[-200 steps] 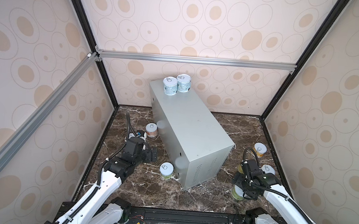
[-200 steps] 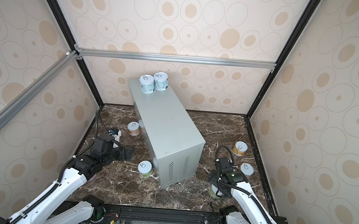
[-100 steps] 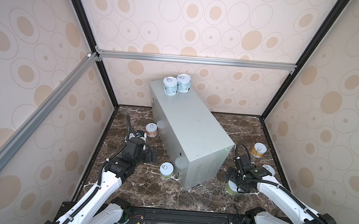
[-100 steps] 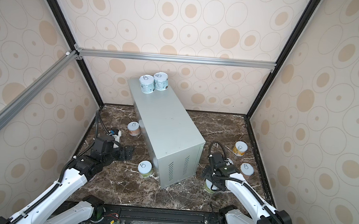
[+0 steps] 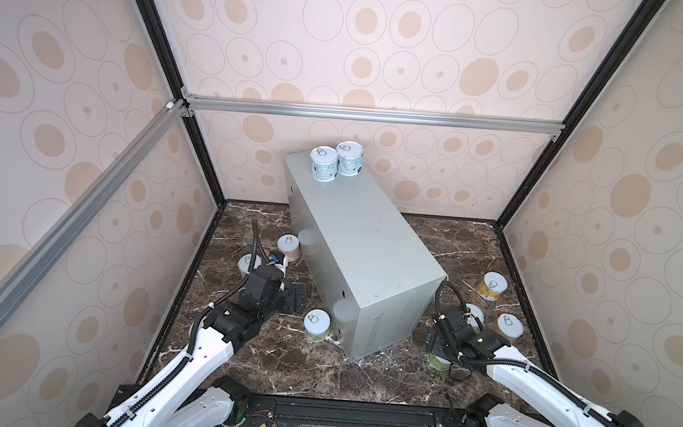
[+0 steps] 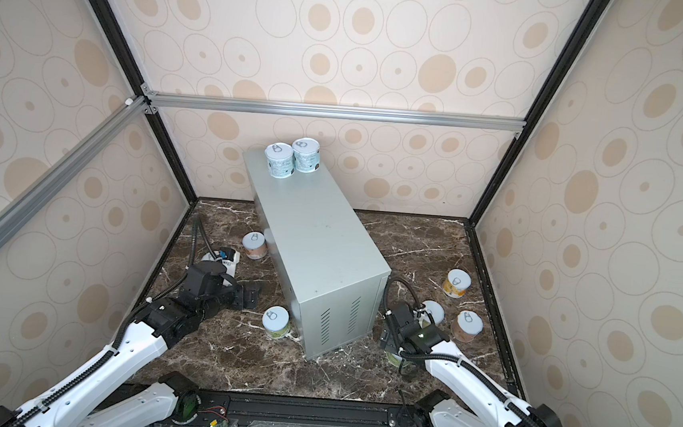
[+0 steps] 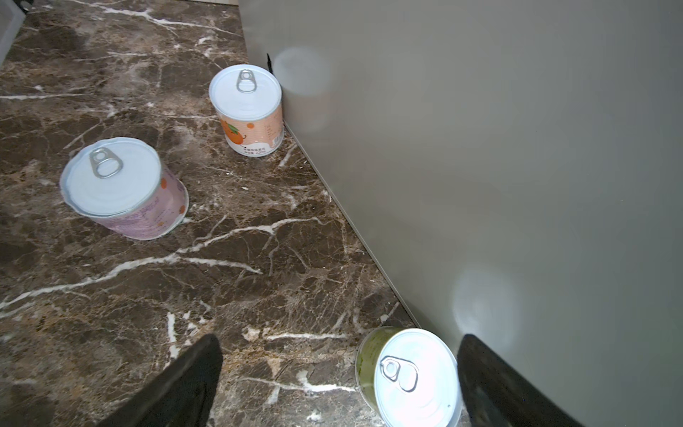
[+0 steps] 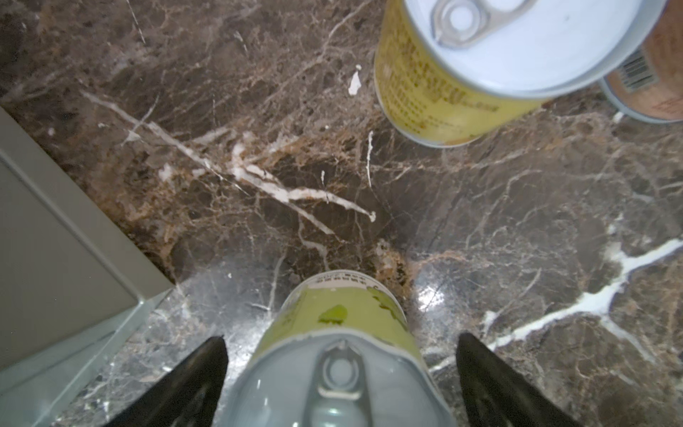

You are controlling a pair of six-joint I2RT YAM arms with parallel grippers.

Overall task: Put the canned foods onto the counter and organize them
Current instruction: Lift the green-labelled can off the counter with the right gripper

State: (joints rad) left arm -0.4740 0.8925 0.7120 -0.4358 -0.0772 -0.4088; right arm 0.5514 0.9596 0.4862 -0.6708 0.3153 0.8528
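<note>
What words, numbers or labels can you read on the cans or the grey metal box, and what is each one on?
"220g", closing a line of tiny characters I cannot read: orange-label can beside the counter.
Barcode, digits unreadable: brownish can.
Print blurred: yellow can, green can, pink can.
Too small: two teal cans on the counter.
Counter itself: no text seen.

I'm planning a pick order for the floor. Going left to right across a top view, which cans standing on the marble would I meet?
Pink can → orange can → green can → lime can → yellow can → yellow-orange can → brown can.
</note>
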